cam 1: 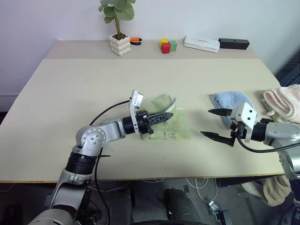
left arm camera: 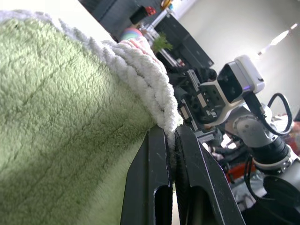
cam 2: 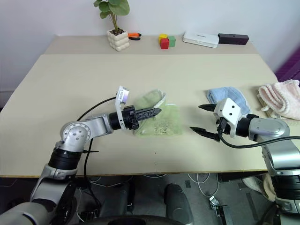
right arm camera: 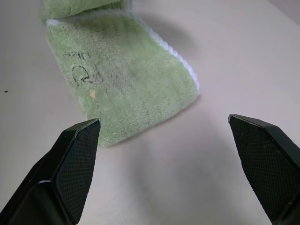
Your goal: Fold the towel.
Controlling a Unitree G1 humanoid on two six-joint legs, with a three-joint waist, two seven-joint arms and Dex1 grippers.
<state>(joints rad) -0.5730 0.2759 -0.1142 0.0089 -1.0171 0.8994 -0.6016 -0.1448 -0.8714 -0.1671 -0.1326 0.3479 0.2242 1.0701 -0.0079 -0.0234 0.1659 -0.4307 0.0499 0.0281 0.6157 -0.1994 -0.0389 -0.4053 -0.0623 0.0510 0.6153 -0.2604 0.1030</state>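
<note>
Left fingers (cam 1: 166, 116) pinch towel (cam 1: 174, 127) hem at frame centre; right fingers (cam 1: 217, 123) wide open, empty.
Thin edge grip could slip mid-fold, dropping the flap crooked on table (cam 1: 93, 89).

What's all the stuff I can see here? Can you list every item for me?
Green towel: one, light green, mid-table, its edge pinched and lifted.
Blue towel: one, light blue, folded, right side of the table.
Pink towel: one, pale pink, at the table's right edge.
Potted plant: one, green in a white pot, far side.
Blocks: three, yellow, red, green, far side.
White box: one, far side.
Black box: one, beside the white one.
Table: one, beige.
Left end effector: shut on the green towel.
Right end effector: open, above bare table.
</note>
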